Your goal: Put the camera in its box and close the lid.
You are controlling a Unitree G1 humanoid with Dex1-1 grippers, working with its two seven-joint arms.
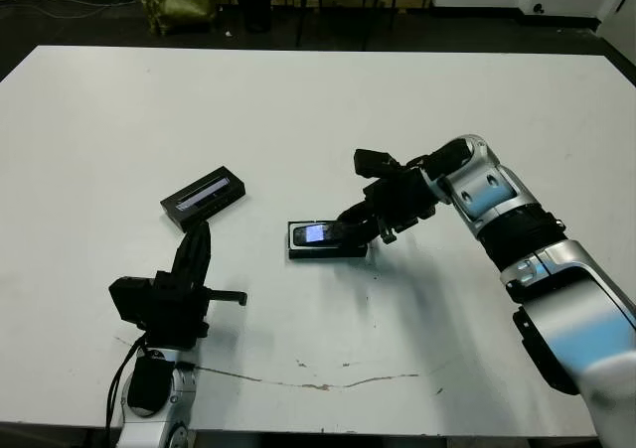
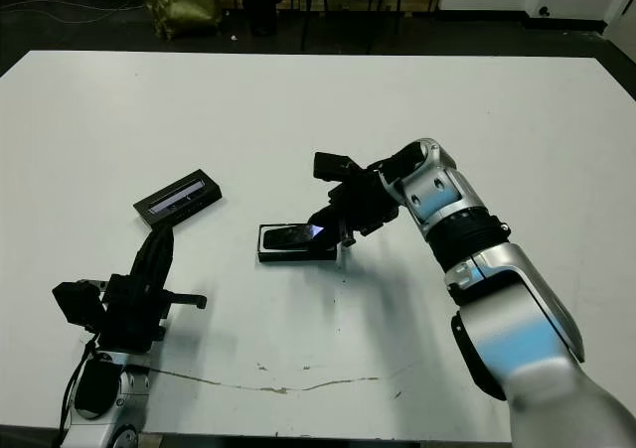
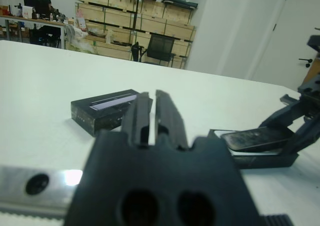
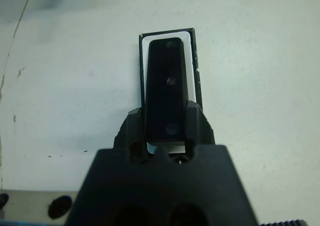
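So the right gripper [image 1: 366, 227] is clamped on the camera [image 4: 167, 88], one finger on each long side near its end, and it's holding it right over the box [image 1: 328, 250]. From the right wrist view you can see the camera lined up lengthwise with the box, white lining showing as a thin border around it. From the left wrist view the camera looks tilted a bit, with the end at the gripper raised above the box wall, so it's not lying flat. Can't tell for sure if the far end touches the lining.

The box sits near the middle of the white table [image 1: 318, 110], and the right arm reaches in from the right side towards it.

The lid [image 1: 204, 198] is lying flat on the table well to the left of the box, black with the pale strip facing up, nothing touching it.

The left gripper [image 1: 198, 239] sits near the front left of the table, just this side of the lid. Its fingers [image 3: 167, 117] are pressed nearly together with just a thin slit between them, holding nothing, pointed roughly towards the lid
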